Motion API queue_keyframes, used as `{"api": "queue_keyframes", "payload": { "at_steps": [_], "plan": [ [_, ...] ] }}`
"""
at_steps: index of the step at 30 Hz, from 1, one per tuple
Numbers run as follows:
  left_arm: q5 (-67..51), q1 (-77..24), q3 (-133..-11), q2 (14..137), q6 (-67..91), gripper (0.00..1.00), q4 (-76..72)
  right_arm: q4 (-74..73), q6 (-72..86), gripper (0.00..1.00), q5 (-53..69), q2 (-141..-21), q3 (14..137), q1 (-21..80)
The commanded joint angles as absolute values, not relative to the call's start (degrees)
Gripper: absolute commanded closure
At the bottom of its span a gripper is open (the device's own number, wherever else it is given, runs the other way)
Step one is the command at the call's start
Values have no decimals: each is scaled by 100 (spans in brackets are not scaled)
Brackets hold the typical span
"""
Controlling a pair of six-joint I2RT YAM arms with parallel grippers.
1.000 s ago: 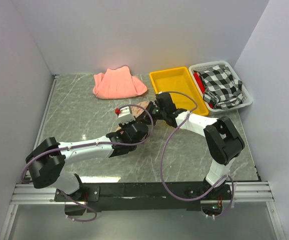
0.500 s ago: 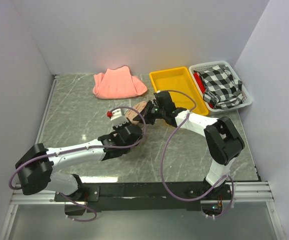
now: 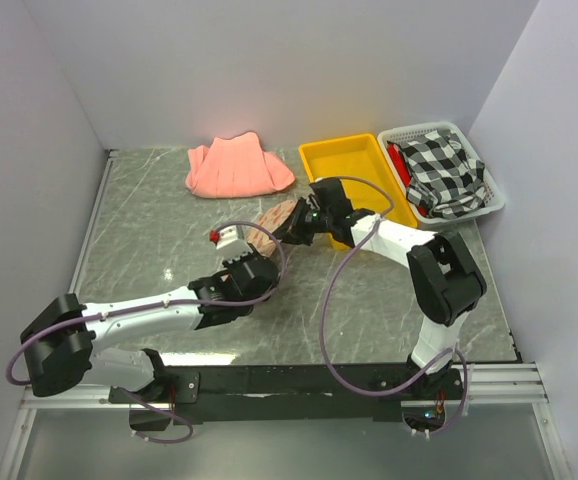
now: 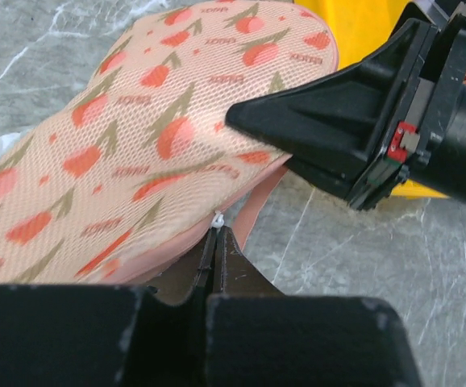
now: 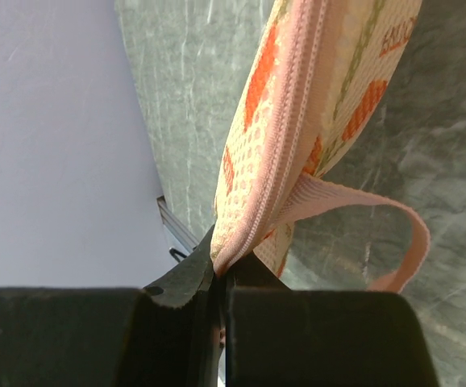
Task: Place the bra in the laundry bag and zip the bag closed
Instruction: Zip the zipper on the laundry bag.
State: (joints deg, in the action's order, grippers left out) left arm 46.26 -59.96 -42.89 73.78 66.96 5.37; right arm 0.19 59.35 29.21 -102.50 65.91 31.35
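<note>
The laundry bag, beige mesh with red-orange prints and pink edging, is held off the table between both grippers. In the left wrist view the laundry bag fills the upper left. My left gripper is shut on its small white zip pull at the pink edge. My right gripper is shut on the bag's zipped pink edge, and a pink loop hangs beside it. In the top view my left gripper is at the bag's near side and my right gripper at its right end. The bra is hidden.
A salmon-pink folded cloth lies at the back. A yellow tray and a white basket holding a black-and-white checked cloth stand at the back right. Walls close in on three sides.
My left arm has drawn back to the left and toward the near edge with the zip pull. The bag's right end stays in my right gripper.
</note>
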Motion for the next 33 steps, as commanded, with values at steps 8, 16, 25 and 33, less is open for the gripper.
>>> {"api": "queue_keyframes", "payload": {
  "at_steps": [8, 16, 25, 33],
  "plan": [
    [4482, -6266, -3990, 7084, 6820, 99, 1133, -69, 5599, 100, 2593, -10661, 7110, 2611],
    [4509, -6530, -3613, 6865, 7294, 99, 1529, -518, 5116, 100, 2637, -11047, 7637, 2443],
    [4605, -6565, -3743, 7426, 6997, 99, 687, -360, 5106, 36, 3164, -10602, 7085, 2487],
    [4368, -6522, -4438, 8393, 6144, 99, -211, -26, 5467, 21, 3375, -9967, 6083, 2733]
  ]
}}
